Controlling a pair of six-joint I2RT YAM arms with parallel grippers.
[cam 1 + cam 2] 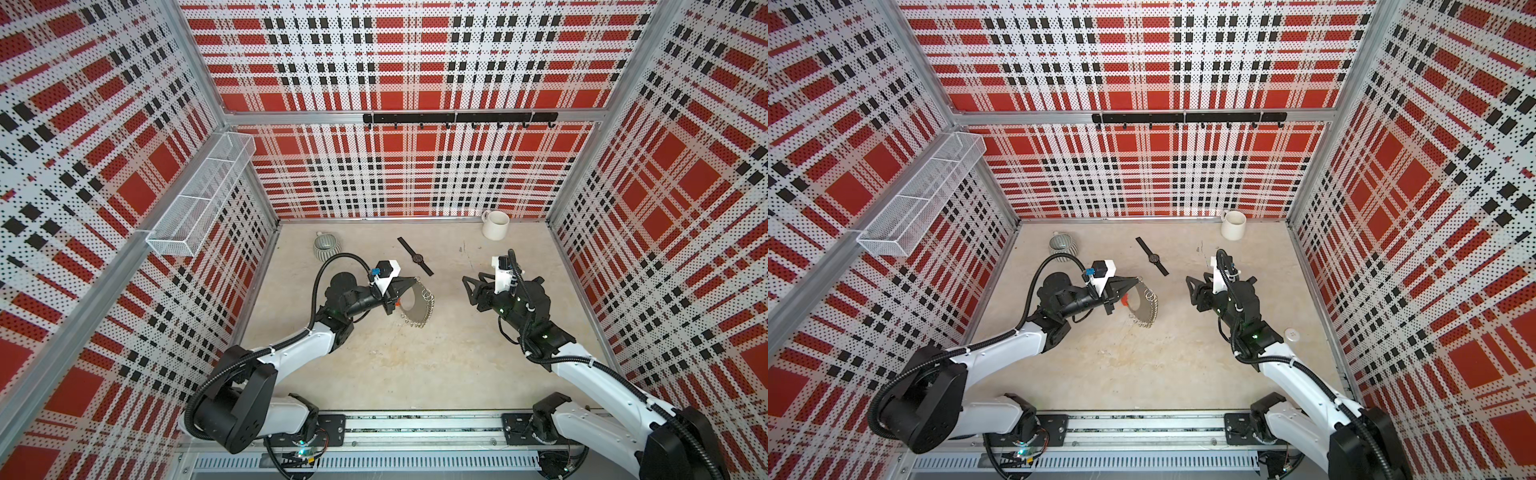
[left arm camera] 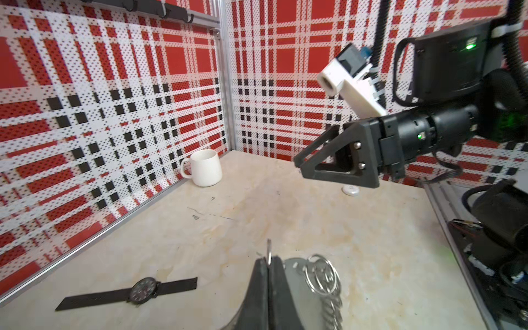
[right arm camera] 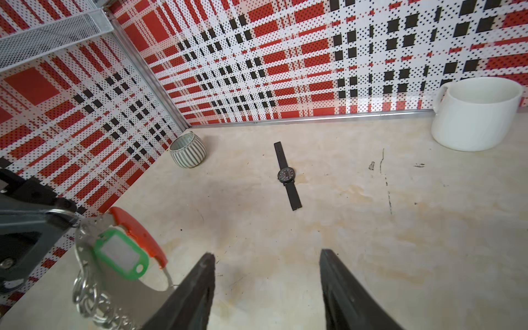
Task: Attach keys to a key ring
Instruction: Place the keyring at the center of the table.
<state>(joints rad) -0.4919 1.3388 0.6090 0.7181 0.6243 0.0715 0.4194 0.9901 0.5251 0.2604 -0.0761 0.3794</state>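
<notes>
The left gripper (image 2: 268, 264) is clamped tight on the rim of the key ring (image 1: 417, 307), a flat dark-grey oval plate with a red arc and a fringe of small silver wire rings, near the centre in both top views. The translucent green key tag (image 3: 121, 254) rests against the plate beside the arc. The right gripper (image 3: 267, 254) stands apart, jaws wide and empty, with bare mottled beige tabletop (image 1: 449, 320) between.
</notes>
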